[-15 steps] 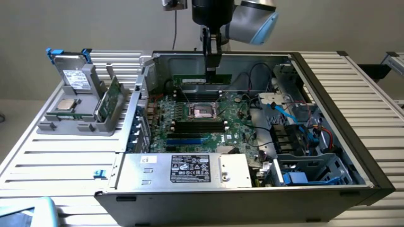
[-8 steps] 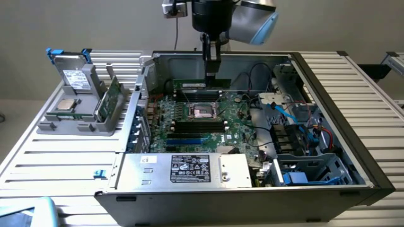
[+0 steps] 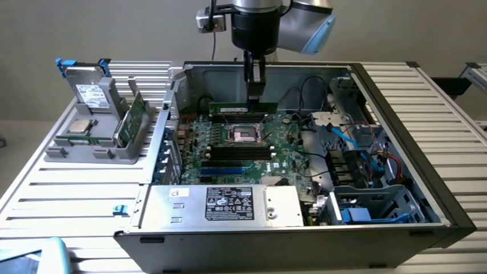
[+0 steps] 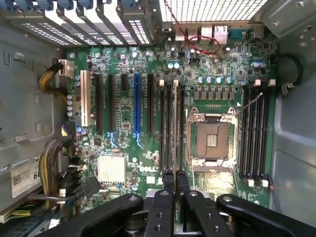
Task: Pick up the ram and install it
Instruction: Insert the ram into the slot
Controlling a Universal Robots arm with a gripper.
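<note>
The ram (image 3: 242, 108), a thin dark-green stick, hangs level inside the open computer case (image 3: 396, 114), well above the motherboard (image 3: 285, 149). My gripper (image 3: 255, 91) reaches straight down from above and is shut on the stick's top edge near its middle. In the wrist view the ram (image 4: 175, 123) appears edge-on as a pale thin line between my fingertips (image 4: 168, 181), running along the black memory slots (image 4: 165, 128) beside the empty processor socket (image 4: 211, 140). The stick does not touch a slot.
A grey holder (image 3: 91, 149) at the exterior view's left carries a drive (image 3: 91, 94), a silver square chip (image 3: 78, 127) and a wider green card (image 3: 134, 119). The power supply (image 3: 220, 202) fills the case's front. Cables and a drive cage (image 3: 365, 200) crowd its right. More memory slots (image 4: 254, 131) lie past the socket.
</note>
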